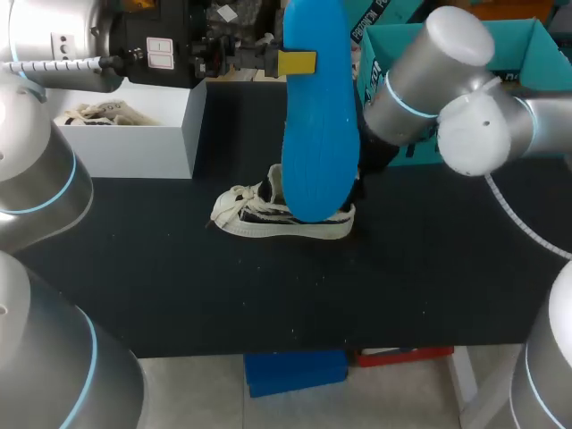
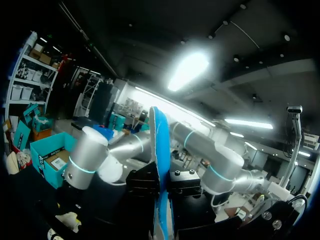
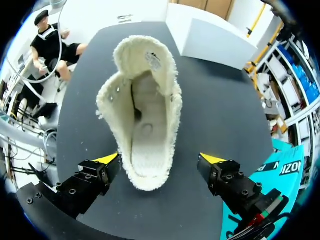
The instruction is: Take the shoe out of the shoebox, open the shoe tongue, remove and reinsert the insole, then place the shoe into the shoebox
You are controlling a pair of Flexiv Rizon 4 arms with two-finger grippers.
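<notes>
A blue insole (image 1: 320, 116) hangs upright above the table, with my left gripper (image 1: 299, 63) shut on its upper part. In the left wrist view the insole (image 2: 160, 150) shows edge-on between the black fingers (image 2: 147, 182). Below it a white lace-up shoe (image 1: 281, 216) lies on the black table. My right gripper (image 3: 160, 162) stands open over the shoe's heel. The shoe (image 3: 145, 115) has a fleecy lining, its tongue is folded back, and the inside is bare. In the head view the insole hides the right gripper's fingers.
A white open box (image 1: 134, 134) with another shoe inside stands at the back left of the table. A teal box (image 1: 465, 45) stands at the back right, behind my right arm (image 1: 429, 89). Bare black tabletop (image 1: 268, 295) lies in front of the shoe.
</notes>
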